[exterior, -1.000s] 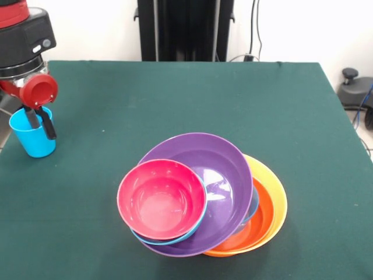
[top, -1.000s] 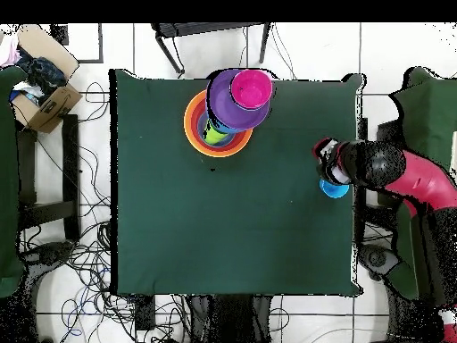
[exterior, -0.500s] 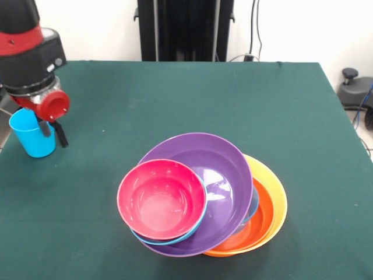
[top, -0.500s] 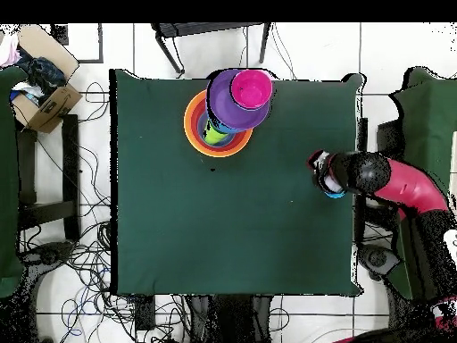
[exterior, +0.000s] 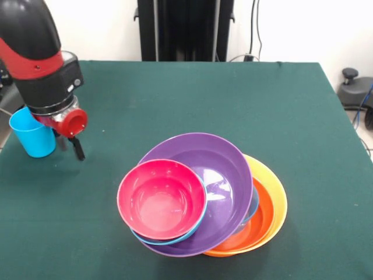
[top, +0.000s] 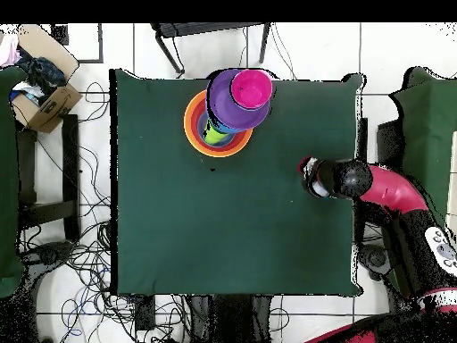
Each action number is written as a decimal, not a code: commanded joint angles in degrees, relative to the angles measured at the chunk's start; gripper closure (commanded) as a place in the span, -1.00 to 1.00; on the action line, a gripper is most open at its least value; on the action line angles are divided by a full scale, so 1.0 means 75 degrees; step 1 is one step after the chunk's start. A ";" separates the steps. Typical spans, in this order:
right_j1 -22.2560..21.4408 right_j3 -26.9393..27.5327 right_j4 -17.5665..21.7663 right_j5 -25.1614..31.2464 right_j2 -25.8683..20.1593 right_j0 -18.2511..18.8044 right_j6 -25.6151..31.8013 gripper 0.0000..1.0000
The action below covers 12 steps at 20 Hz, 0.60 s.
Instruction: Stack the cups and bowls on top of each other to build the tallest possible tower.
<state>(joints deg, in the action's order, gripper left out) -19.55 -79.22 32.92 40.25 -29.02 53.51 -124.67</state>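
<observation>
I am seeing the gripper (exterior: 69, 144) hanging over the bench (exterior: 175, 99) just beside the light blue cup (exterior: 32, 133), its dark fingers (exterior: 77, 149) pointing down and holding nothing; I cannot tell how far apart they are standing. The front view is showing that cup upright at the bench's edge, partly behind the red and black arm (exterior: 38, 58). From overhead the arm (top: 384, 183) is covering the cup, so I am not finding it there. The overhead view is giving me something else: a lime green cup (top: 212, 135) showing under the purple bowl (top: 228, 107) in the tower, which the front view is hiding. In front I am seeing the pink-red bowl (exterior: 161, 198) sitting in a blue bowl (exterior: 169, 239), both tilted on the purple bowl (exterior: 224, 175), over the orange bowls (exterior: 271, 210). A cardboard box (top: 40, 76) is lying on the floor beside the bench.
</observation>
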 commanded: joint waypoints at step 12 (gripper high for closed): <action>-0.1536 -0.1239 0.0218 0.0481 -0.0131 0.0088 0.1603 -1.00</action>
<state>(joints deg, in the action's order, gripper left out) -25.12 -83.69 33.55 40.24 -29.03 53.98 -124.67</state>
